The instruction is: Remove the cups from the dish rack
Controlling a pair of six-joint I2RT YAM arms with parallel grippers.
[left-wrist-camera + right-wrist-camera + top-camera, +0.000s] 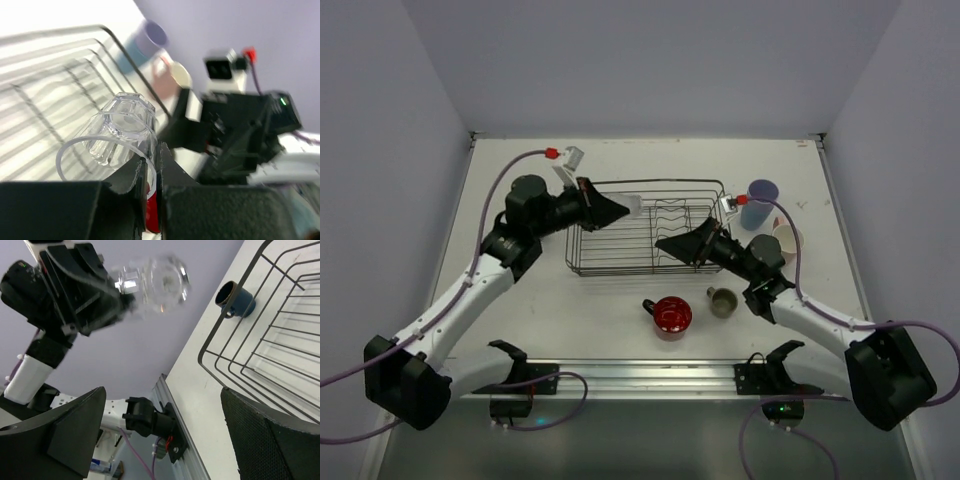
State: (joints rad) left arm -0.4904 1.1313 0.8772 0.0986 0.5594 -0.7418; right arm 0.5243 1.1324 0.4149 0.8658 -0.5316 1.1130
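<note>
The dark wire dish rack (620,262) stands mid-table. My left gripper (620,209) is shut on the rim of a clear glass (634,206) and holds it above the rack's back left part. The left wrist view shows that glass (120,127) pinched at its rim between the fingers (172,172). My right gripper (665,245) is open and empty over the rack's right part. In its view the glass (155,282) hangs above the rack (235,367), and a dark blue cup (236,299) stands on the table beside the rack's corner.
A red handled mug (671,315) and a small olive cup (722,301) stand in front of the rack. A lavender and light-blue tumbler (758,203) and a pink cup (786,237) stand to its right. A metal rail (640,372) runs along the near edge.
</note>
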